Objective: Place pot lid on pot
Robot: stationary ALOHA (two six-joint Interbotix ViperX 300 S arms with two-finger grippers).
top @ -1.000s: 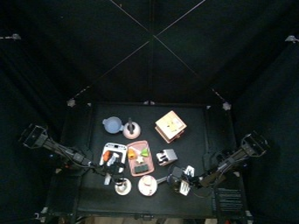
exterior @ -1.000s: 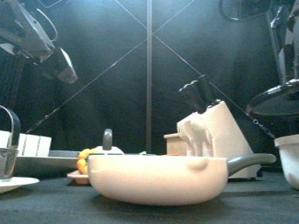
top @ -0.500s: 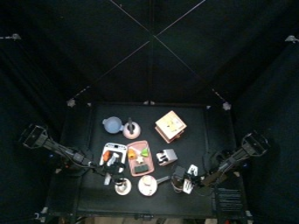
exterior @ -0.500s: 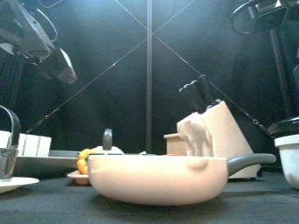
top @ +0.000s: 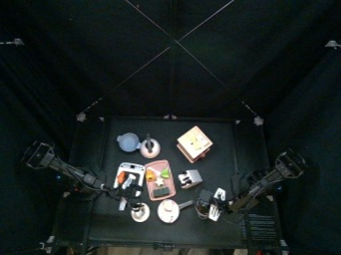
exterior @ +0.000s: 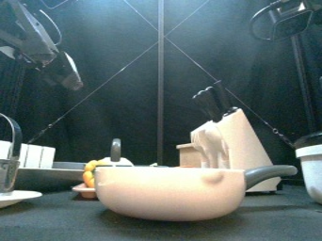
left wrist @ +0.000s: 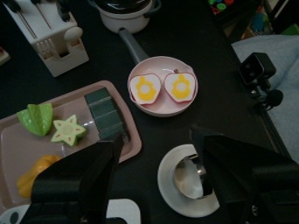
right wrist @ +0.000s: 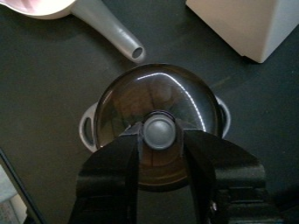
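The dark glass pot lid (right wrist: 138,94) with a grey knob lies flat on the small white pot (right wrist: 86,123), whose two side handles show past its rim. My right gripper (right wrist: 162,147) stands straight over it, its jaws shut on the knob from both sides. In the front view the pot (exterior: 311,177) stands at the far right edge with the lid (exterior: 310,141) capping it. The top view has the pot (top: 210,208) near the table's front right, under the right arm. My left gripper (left wrist: 152,147) hangs open over the table's left half, holding nothing.
A cream saucepan (exterior: 170,190) stands large at the front, its handle pointing toward the pot. Behind it is a knife block (exterior: 229,139). Under the left arm lie a pink pan with apple halves (left wrist: 163,85), a pink tray (left wrist: 111,92) of cut vegetables and a saucer (left wrist: 176,194).
The right gripper has come down with the lid, from above the pot onto it. Over the last half second it has hardly moved. The left arm is still.
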